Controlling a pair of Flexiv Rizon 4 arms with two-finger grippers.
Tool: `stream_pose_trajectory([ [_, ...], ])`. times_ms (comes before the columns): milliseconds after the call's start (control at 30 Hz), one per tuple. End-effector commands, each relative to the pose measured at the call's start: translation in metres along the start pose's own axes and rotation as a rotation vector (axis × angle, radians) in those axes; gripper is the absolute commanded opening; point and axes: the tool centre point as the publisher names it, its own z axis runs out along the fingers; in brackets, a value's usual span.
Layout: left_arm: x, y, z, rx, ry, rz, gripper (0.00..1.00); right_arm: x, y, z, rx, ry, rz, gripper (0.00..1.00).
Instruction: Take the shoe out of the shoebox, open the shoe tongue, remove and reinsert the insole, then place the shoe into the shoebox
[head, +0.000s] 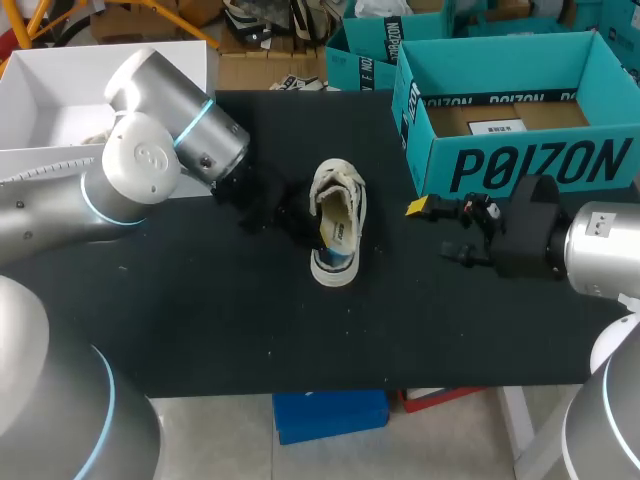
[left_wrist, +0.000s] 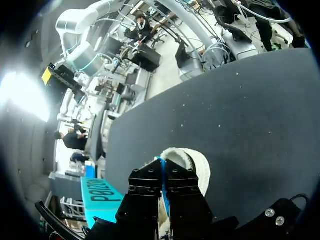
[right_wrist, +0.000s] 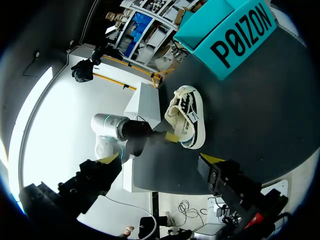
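Left hand (left_wrist: 162, 172) is pressed nearly shut at the shoe's left flank, apparently pinching the edge of its insole. Centre stage, the shoe (head: 338, 222) sits upright on the dark tabletop (head: 200, 320), out of the box. Its long axis runs near to far, toe toward the far edge, heel toward me. It looks light and soft in the upper and stiffer along the sole, so the heel collar or rim should give the surest hold. Right hand (right_wrist: 159, 160) hovers spread wide, holding nothing, beside the open teal shoebox (head: 520, 165).
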Motion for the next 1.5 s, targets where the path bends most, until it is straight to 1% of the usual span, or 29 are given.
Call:
stream_pose_trajectory([
  [33,0.002,0.005,0.002,-0.014,0.011,-0.007,0.00,0.000,0.000,-0.001,0.001,0.000,0.000,1.00],
  [233,0.006,0.011,0.002,-0.029,0.004,-0.024,0.00,0.000,0.000,-0.001,0.001,0.000,0.000,1.00],
  [433,0.003,0.014,0.005,-0.028,-0.011,-0.030,0.00,0.000,0.000,-0.001,0.001,0.000,0.000,1.00],
  [500,0.000,0.012,0.006,-0.010,-0.012,-0.026,0.19,0.000,0.000,-0.001,0.001,0.000,0.000,1.00],
  [533,-0.001,0.010,0.005,-0.004,-0.011,-0.024,0.27,0.000,0.000,-0.001,0.001,0.000,0.000,1.00],
  [567,-0.002,0.009,0.004,-0.002,-0.008,-0.022,0.39,0.000,0.000,-0.001,0.001,0.000,0.000,1.00],
  [600,-0.004,0.007,0.001,0.009,-0.011,-0.024,0.45,0.000,0.000,-0.001,0.001,0.000,0.000,1.00],
  [667,-0.007,0.004,-0.005,0.027,-0.021,-0.026,0.51,0.000,0.000,-0.001,0.001,0.000,0.000,1.00],
  [700,-0.009,0.002,-0.010,0.028,-0.022,-0.026,0.59,0.000,0.000,-0.001,0.001,0.000,0.000,1.00],
  [733,-0.011,0.000,-0.014,0.033,-0.027,-0.024,0.73,0.000,0.000,-0.001,0.001,0.000,0.000,1.00],
  [767,-0.013,-0.003,-0.019,0.040,-0.037,-0.025,0.76,0.000,0.000,-0.001,0.001,0.000,0.000,1.00],
  [800,-0.015,-0.004,-0.024,0.039,-0.039,-0.025,0.69,0.000,0.000,-0.001,0.001,0.000,0.000,1.00],
  [833,-0.017,-0.006,-0.029,0.038,-0.040,-0.026,0.60,0.000,0.000,-0.001,0.001,0.000,0.000,1.00],
  [867,-0.018,-0.006,-0.032,0.030,-0.034,-0.026,0.47,0.000,0.000,-0.001,0.001,0.000,0.000,1.00],
  [933,-0.018,-0.008,-0.036,0.018,-0.004,-0.024,0.38,0.000,0.000,-0.001,0.001,0.000,0.000,1.00],
  [967,-0.017,-0.008,-0.038,0.019,0.009,-0.024,0.26,0.000,0.000,-0.001,0.001,0.000,0.000,1.00],
  [1000,-0.015,-0.008,-0.038,0.017,0.035,-0.023,0.18,0.000,0.000,-0.001,0.001,0.000,0.000,1.00],
  [1067,-0.011,-0.008,-0.036,-0.001,0.098,-0.014,0.00,0.000,0.000,-0.001,0.001,0.000,0.000,1.00],
  [1200,-0.005,-0.012,-0.031,-0.010,0.210,0.006,0.00,0.000,0.000,-0.001,0.001,0.000,0.000,1.00],
  [1333,0.002,-0.013,-0.029,-0.013,0.270,0.006,0.00,0.000,0.000,-0.001,0.001,0.000,0.000,1.00],
  [1500,0.013,-0.008,-0.027,-0.052,0.341,0.002,0.00,0.000,0.000,-0.001,0.001,0.000,0.000,1.00],
])
